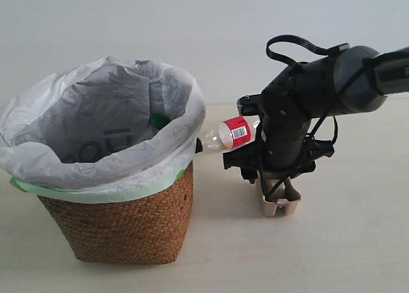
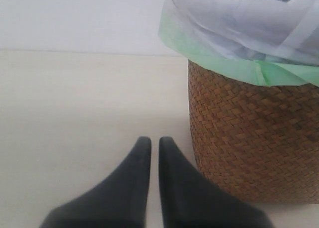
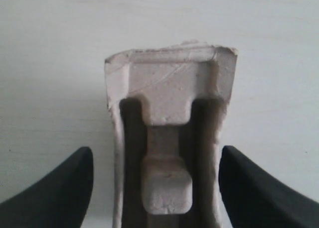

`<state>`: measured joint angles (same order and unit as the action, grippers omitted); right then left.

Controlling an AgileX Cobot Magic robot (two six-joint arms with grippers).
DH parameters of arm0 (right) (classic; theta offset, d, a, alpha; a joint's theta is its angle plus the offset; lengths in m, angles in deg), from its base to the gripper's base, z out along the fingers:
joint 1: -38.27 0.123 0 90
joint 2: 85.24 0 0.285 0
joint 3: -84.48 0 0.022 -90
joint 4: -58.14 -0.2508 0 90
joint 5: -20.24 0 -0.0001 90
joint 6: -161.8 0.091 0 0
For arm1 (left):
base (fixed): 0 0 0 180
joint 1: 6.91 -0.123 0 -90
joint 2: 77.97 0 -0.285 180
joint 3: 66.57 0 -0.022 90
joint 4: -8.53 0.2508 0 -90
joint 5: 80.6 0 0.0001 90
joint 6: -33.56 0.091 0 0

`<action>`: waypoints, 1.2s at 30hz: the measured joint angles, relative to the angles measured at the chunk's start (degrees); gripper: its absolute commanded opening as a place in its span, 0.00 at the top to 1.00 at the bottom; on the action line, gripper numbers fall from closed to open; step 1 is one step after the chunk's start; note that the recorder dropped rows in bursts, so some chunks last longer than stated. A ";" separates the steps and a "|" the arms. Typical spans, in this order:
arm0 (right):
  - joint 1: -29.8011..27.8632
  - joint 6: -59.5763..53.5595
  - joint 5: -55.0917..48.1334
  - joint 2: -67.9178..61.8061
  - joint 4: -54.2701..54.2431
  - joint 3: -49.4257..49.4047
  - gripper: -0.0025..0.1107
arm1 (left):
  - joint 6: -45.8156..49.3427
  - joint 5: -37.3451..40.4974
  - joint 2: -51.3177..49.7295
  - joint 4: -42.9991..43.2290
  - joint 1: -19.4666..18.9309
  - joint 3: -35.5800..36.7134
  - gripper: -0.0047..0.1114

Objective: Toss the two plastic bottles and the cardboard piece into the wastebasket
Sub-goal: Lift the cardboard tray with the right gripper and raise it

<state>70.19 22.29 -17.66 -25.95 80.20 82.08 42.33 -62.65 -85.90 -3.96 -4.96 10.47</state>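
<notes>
The wicker wastebasket (image 1: 121, 222) (image 2: 249, 138) stands on the left, lined with a white bag (image 1: 96, 114). A green patch (image 1: 158, 120) shows inside the bag; I cannot tell if it is the green-capped bottle. The red-label bottle (image 1: 233, 133) lies on its side just right of the basket, neck toward it. The beige cardboard piece (image 1: 279, 205) (image 3: 169, 93) sits on the table under my right arm. My right gripper (image 1: 278, 190) (image 3: 155, 151) is open, one finger on each side of the cardboard, with a gap on both sides. My left gripper (image 2: 151, 139) is shut and empty, raised beside the basket wall.
The pale table (image 1: 358, 242) spreads right of and in front of the cardboard. A plain white wall (image 1: 192, 24) stands behind. The right arm's dark body (image 1: 300, 114) hangs in front of the red-label bottle's base. The left arm does not show in the exterior view.
</notes>
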 measured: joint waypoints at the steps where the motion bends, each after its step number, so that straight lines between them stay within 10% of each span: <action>1: 0.00 0.00 0.10 0.00 0.06 0.00 0.43 | 0.00 0.00 0.00 0.00 0.00 0.00 0.91; 28: 0.00 -0.43 0.12 -4.68 3.34 -0.03 0.43 | 0.00 0.00 0.00 0.00 0.00 0.00 0.91; 30: 0.00 0.02 -0.01 -4.68 3.47 -0.03 0.51 | 0.00 0.00 0.00 0.00 0.00 0.00 0.91; 34: 0.00 0.67 -0.61 -4.68 3.35 -0.03 0.96 | 0.00 0.00 0.00 0.00 0.00 0.00 0.91; 36: 0.00 0.79 -1.13 -4.68 3.23 -0.03 0.97 | 0.00 0.00 0.00 0.00 0.00 0.00 0.91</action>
<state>70.19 23.07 -18.79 -30.63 83.44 82.05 42.33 -62.65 -85.90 -3.96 -4.96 10.47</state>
